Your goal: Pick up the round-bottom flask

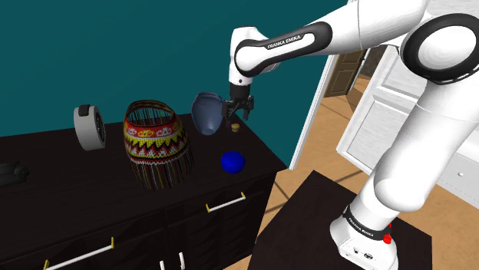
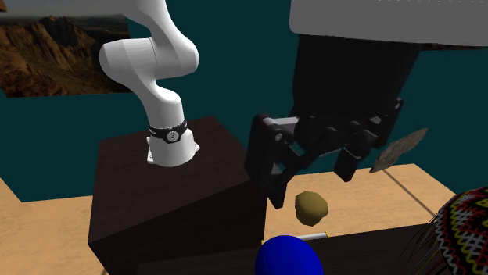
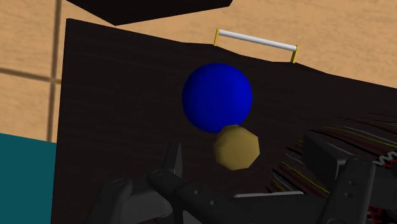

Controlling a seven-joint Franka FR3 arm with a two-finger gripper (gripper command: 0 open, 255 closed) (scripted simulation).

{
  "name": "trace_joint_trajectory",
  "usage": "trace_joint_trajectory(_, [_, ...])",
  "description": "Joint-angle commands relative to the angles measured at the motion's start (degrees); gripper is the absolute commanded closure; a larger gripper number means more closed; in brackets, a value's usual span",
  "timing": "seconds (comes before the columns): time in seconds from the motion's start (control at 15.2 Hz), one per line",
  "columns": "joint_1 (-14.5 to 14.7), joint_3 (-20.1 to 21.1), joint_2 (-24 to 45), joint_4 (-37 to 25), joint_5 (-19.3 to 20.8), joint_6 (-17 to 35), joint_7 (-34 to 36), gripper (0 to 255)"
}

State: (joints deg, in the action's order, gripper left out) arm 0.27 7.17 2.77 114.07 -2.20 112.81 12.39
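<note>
Your gripper hangs open and empty above a tan stopper-like piece, with the blue round-bottom flask just beside it near the dark dresser's shoulder-view right end, so an off-centre pinch could squirt the bulb over the edge.

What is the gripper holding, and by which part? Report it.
Nothing is held: the gripper hangs with jaws apart just above a small tan lump, and the blue ball beside it is untouched.

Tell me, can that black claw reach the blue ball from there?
Probably yes. The gripper hangs open above the blue ball and the tan lump by it, with nothing between; the patterned basket stands off to one side.
</note>
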Motion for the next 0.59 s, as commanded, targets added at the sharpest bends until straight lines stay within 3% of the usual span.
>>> trace_joint_trajectory(0.0, [0.03,0.02,1.04,0.50,0.07,1.48,0.05,0])
trace_joint_trajectory(0.4, [0.07,0.02,2.35,2.53,0.19,4.82,0.04,0])
trace_joint_trajectory(0.46, [0.03,-0.01,2.24,2.58,0.18,4.75,-0.03,255])
trace_joint_trajectory(0.53, [0.04,0.00,2.17,2.65,0.17,4.75,-0.02,255])
